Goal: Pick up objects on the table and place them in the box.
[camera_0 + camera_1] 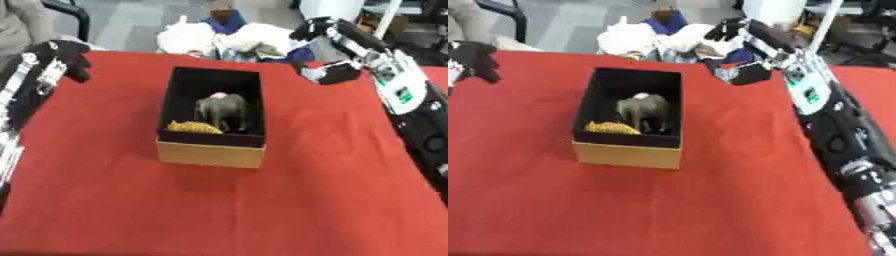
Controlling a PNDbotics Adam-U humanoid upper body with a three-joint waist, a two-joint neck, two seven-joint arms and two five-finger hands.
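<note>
The box [211, 152] held a toy elephant [223, 111] and a yellow toy [194, 127]. Both hands, left [70, 56] and right [730, 30], were open, holding nothing.

light: even, moderately bright | shadows: soft, seen inside box [213, 150] | focus: soft blur throughout | glare: white objects beyond table [105, 200] washed out

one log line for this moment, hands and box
left hand: far left, holds nothing | right hand: reaching past table's far edge | box: holds elephant, yellow item
</note>
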